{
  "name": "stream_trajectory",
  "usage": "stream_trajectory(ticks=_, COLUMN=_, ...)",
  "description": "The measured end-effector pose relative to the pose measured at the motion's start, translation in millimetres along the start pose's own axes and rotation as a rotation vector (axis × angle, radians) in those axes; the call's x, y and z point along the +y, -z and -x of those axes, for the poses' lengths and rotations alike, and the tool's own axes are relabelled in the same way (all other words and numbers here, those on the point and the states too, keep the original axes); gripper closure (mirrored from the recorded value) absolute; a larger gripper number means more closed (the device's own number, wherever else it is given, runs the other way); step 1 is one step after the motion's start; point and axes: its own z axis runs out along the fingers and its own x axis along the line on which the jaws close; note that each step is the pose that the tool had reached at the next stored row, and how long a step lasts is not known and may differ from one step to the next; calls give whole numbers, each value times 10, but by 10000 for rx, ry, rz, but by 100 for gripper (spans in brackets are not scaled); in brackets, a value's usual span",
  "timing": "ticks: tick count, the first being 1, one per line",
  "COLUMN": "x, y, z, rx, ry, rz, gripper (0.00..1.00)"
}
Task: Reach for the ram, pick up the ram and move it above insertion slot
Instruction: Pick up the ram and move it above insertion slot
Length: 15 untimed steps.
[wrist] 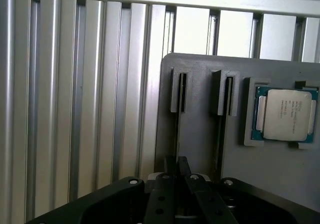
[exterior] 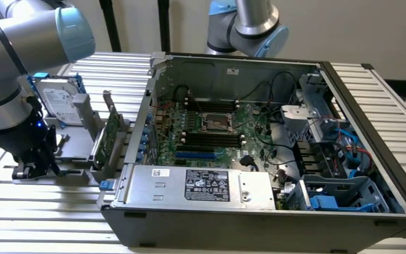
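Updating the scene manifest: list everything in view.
computer case: one, dark grey, exterior view's middle
motherboard: one, green, inside the case
power supply: one, silver, case's near side
hard drive: one, silver, upright, exterior view's left
expansion card: one, green, upright between hard drive and case
holder: one, grey, two slots
processor: one, silver on green, in a holder pocket
table: one, ribbed silver, under everything
arm: two, grey and blue, exterior view's left and top
tool: one, black, over the holder's slots

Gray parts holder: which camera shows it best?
Exterior view: most of the holder, with hard drive and green card standing in it; the arm hides one corner. Wrist view: a close part with two slots and a processor.
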Motion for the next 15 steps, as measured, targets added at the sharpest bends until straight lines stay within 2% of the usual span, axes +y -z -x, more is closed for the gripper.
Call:
stream_trajectory(ticks=7, x=-1, y=3, z=0, rx=-3, ry=-124, rz=-2, gripper=87)
stream_trajectory(ticks=15, x=0, y=77, z=1, rx=-8, ry=-301, rz=-5, gripper=87)
